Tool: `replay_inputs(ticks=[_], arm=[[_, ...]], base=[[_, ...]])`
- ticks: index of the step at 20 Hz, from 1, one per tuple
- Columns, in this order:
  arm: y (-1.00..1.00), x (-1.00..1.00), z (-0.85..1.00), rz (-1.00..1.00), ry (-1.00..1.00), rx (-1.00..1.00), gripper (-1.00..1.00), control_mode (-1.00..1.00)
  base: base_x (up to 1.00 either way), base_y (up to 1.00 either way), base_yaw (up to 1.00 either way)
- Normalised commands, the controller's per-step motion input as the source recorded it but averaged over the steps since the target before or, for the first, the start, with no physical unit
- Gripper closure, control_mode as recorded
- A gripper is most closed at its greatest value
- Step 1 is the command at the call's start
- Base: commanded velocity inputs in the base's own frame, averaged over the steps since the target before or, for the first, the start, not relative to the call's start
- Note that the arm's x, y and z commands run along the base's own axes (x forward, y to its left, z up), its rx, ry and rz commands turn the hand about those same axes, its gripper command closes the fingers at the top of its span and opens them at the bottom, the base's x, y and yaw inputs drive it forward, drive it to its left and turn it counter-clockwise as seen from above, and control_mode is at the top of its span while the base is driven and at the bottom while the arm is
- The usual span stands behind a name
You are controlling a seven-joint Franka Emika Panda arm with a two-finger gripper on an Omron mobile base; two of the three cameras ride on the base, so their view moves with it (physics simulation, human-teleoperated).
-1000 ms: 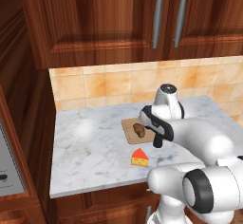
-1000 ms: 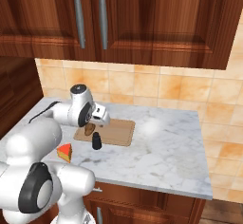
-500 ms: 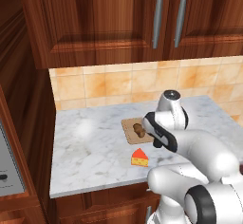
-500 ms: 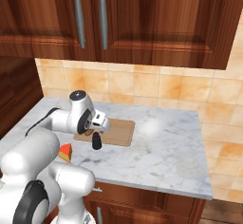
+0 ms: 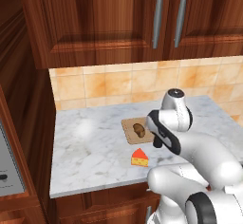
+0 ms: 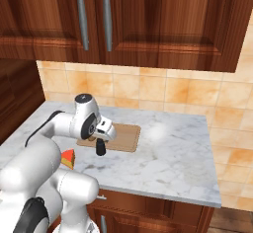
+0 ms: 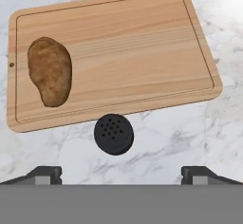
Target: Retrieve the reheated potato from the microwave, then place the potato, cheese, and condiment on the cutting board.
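Note:
The wooden cutting board [image 7: 128, 42] lies on the marble counter with the brown potato [image 7: 50, 71] on its left part. Just off the board's near edge stands the dark condiment [image 7: 114, 134] shaker, seen from above with its holed top. My gripper [image 7: 121, 174] hangs straight over it, open, a fingertip far out on each side and nothing between them. From the right base view the gripper [image 6: 102, 139] sits right above the condiment [image 6: 101, 149], beside the board [image 6: 123, 137]. The orange cheese [image 5: 139, 158] wedge rests on the counter in front of the board [image 5: 129, 124] and potato [image 5: 139, 129].
The microwave [image 5: 8, 166] shows as a light-grey panel at the far left. Dark wood wall cabinets [image 6: 148, 19] hang above a tiled backsplash. The counter's front edge [image 5: 104, 190] runs close in front of the cheese. Bare marble [image 6: 173, 148] stretches right of the board.
My hand has come down a little over the condiment. The jaws stayed open; potato and cheese have not moved.

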Motion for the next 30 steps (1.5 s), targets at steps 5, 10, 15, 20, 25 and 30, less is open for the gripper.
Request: replay_inputs(ticks=[5, 10, 15, 20, 25, 30], arm=[[0.06, 0.12, -0.09, 0.0, 0.0, 0.0, -1.0, -1.0], [0.0, 0.02, -0.03, 0.0, 0.09, 0.03, -1.0, -1.0], [0.0, 0.07, -0.07, 0.0, 0.06, 0.03, -1.0, -1.0], [0.0, 0.1, -0.08, 0.0, 0.0, 0.0, -1.0, -1.0], [0.0, 0.01, -0.11, 0.0, 0.02, 0.0, -1.0, -1.0], [0.0, 0.07, -0.15, 0.0, 0.01, 0.0, -1.0, -1.0]], base=[[0.0, 0.0, 0.0], [0.0, 0.0, 0.0], [0.0, 0.0, 0.0], [0.0, 0.0, 0.0], [0.0, 0.0, 0.0], [0.0, 0.0, 0.0]])
